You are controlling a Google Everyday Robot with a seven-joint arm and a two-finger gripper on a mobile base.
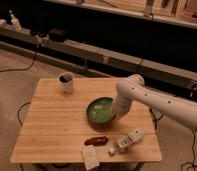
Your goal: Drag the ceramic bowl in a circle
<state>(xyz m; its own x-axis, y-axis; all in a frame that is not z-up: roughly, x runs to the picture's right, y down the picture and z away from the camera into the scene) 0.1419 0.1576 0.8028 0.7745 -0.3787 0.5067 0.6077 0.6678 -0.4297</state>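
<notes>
The ceramic bowl (99, 110) is wide and shallow, green inside with a dark rim, and sits right of the middle of the wooden table (52, 135). My white arm comes in from the right and bends down to the bowl's right side. My gripper (113, 113) is at the bowl's right rim, mostly hidden behind the wrist and the rim.
A small white cup (66, 82) with a dark inside stands at the table's back left. Near the front edge lie a dark red object (96, 141), a white packet (90, 156) and a white bottle-like object (127, 142). A long bench runs behind the table.
</notes>
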